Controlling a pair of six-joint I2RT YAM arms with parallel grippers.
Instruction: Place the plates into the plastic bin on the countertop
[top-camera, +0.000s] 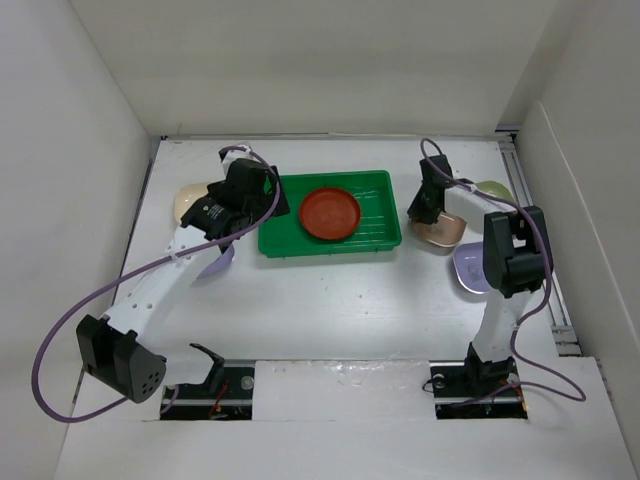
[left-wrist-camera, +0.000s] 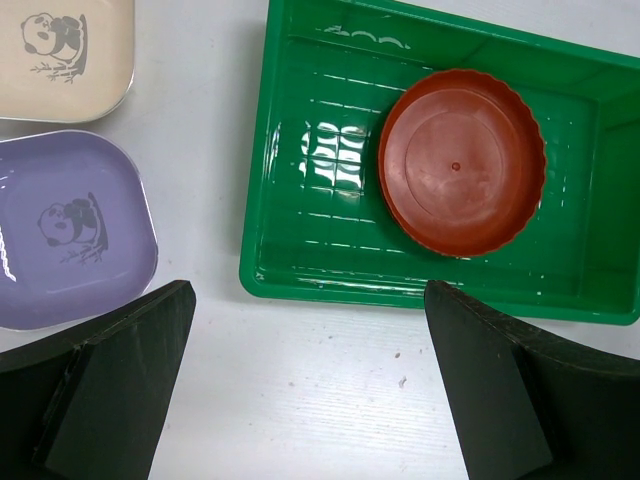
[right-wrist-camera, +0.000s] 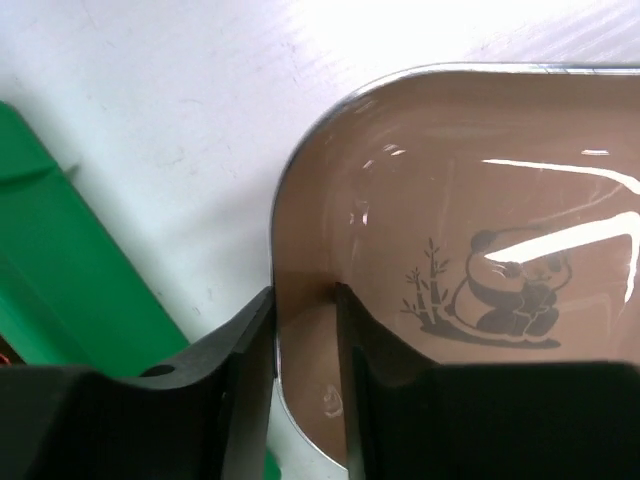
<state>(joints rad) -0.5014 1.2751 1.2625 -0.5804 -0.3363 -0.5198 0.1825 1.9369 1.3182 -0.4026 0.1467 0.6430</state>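
Note:
The green plastic bin lies at the middle back of the white countertop and holds one round reddish-brown plate. My left gripper hangs open and empty over the counter by the bin's left side; its wrist view shows the bin and the plate ahead of the gripper. My right gripper is closing on the rim of a pinkish-tan dish right of the bin. In the right wrist view, the gripper has one finger inside and one outside the dish.
A cream dish and a lavender dish lie left of the bin, also in the left wrist view as the cream dish and the lavender dish. A light green dish and another lavender dish lie by the right arm. White walls enclose the counter.

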